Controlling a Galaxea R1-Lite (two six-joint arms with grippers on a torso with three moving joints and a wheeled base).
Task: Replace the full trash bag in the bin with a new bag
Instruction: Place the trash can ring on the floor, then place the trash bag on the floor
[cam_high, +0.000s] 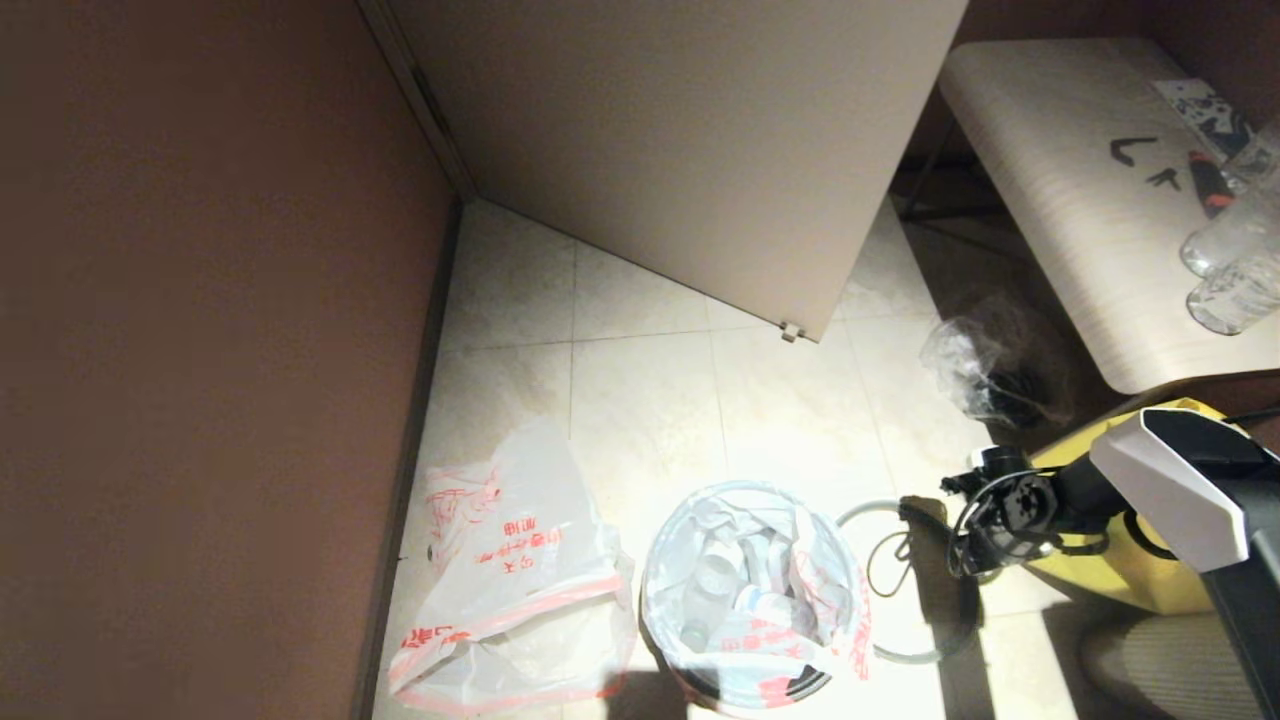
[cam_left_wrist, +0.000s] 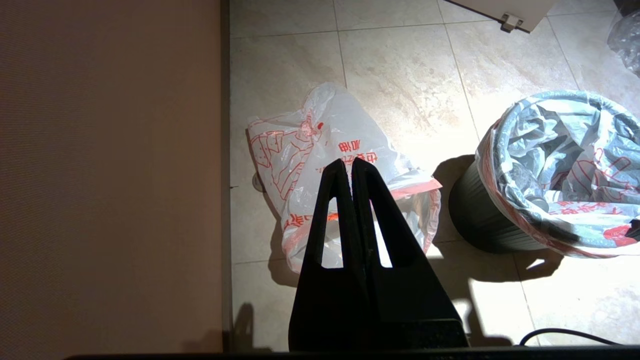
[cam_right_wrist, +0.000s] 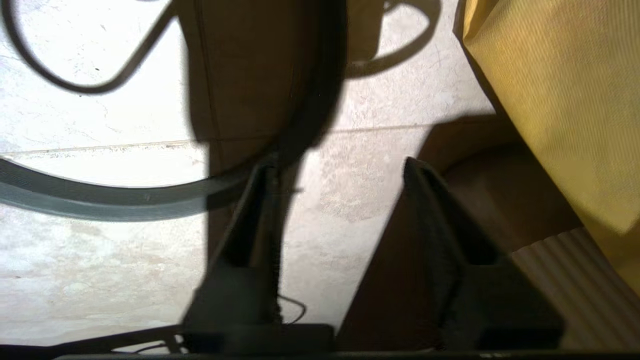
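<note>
The small grey bin (cam_high: 800, 692) (cam_left_wrist: 475, 220) stands on the tiled floor, lined with the full trash bag (cam_high: 750, 590) (cam_left_wrist: 560, 165), through whose film bottles show. The slack new bag (cam_high: 510, 590) (cam_left_wrist: 320, 145) lies on the floor to the bin's left. The bin's thin grey hoop (cam_high: 900, 655) (cam_right_wrist: 100, 200) lies flat on the floor to the bin's right. My right gripper (cam_right_wrist: 340, 167) hangs open just above the floor beside the hoop, with nothing between its fingers. My left gripper (cam_left_wrist: 351, 162) is shut and empty, hovering above the new bag; it is outside the head view.
A yellow tote (cam_high: 1120, 570) (cam_right_wrist: 560, 100) stands right behind my right arm (cam_high: 1010, 510). A small clear bag (cam_high: 985, 370) with dark items lies under a pale table (cam_high: 1060, 200) holding bottles (cam_high: 1230, 260). A brown wall (cam_high: 200, 350) and a door (cam_high: 680, 150) bound the floor.
</note>
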